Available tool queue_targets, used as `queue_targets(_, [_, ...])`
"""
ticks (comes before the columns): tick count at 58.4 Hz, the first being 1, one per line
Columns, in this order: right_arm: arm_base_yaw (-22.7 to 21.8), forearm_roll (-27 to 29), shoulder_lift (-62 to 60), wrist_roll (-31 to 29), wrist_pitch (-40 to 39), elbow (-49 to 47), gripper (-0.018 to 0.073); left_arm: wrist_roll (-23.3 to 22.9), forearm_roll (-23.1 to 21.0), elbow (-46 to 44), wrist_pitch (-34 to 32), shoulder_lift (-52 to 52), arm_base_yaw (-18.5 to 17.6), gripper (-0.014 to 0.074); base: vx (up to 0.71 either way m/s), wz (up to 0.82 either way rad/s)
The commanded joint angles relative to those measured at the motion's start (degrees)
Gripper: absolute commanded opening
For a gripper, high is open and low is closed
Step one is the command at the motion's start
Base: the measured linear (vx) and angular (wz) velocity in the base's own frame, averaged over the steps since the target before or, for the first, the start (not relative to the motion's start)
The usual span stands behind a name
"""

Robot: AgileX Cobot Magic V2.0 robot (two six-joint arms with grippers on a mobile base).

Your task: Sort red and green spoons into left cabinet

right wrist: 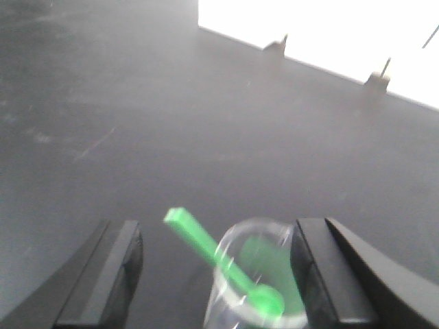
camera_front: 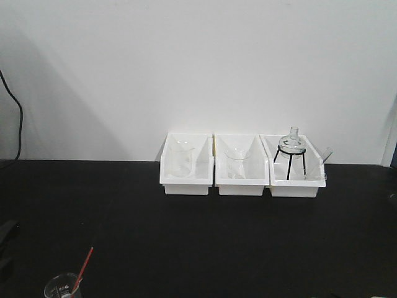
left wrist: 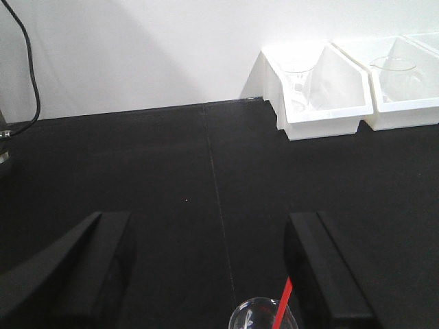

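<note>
Black table (camera_front: 198, 236) meets a white wall (camera_front: 198, 62), and 3 white bins stand in a row against it. Left bin (camera_front: 186, 180) holds a clear beaker (camera_front: 181, 158), middle bin (camera_front: 242, 181) holds another, and right bin (camera_front: 298, 185) holds a flask (camera_front: 293, 144) on a black tripod (camera_front: 289, 162). A dark cable (camera_front: 18, 121) hangs at the wall's left edge.

Red spoon (camera_front: 85, 266) leans in a small glass (camera_front: 62, 287) at the table's near left corner, well apart from the bins. Left gripper (left wrist: 206, 219) has its 2 fingers spread wide. The small glass sits low between them, touching neither.

Green spoon (right wrist: 223, 257) lies tilted in a second glass (right wrist: 257, 281), bowl down, handle up to the left. Right gripper (right wrist: 216, 229) is spread too. The second glass sits just beside 1 finger, and I cannot tell whether they touch.
</note>
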Motion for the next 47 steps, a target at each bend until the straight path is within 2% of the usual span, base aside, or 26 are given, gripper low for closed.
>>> queue_targets(1, [-0.26, -0.13, -1.44, 0.87, -11.53, -2.25, 0.0504, -0.16, -0.09, -1.82, -4.29, -0.47, 0.01, 0.0579, 0.0, 0.0])
queue_targets(23, [-0.26, -2.7, -1.44, 4.18, -7.5, -4.37, 0.0491, -0.17, -0.14, -1.82, -4.29, -0.47, 0.01, 0.0579, 0.0, 0.0])
queue_targets(28, [-0.26, -4.34, -1.44, 3.86, -6.16, -4.37, 0.0491, -0.17, -0.14, -1.82, -4.29, -0.47, 0.01, 0.0579, 0.0, 0.0])
queue_targets(47, [-0.26, -4.93, -0.5, 3.51, -1.22, -4.37, 0.0491, -0.22, -0.13, -1.82, -4.29, -0.47, 0.01, 0.0579, 0.0, 0.0])
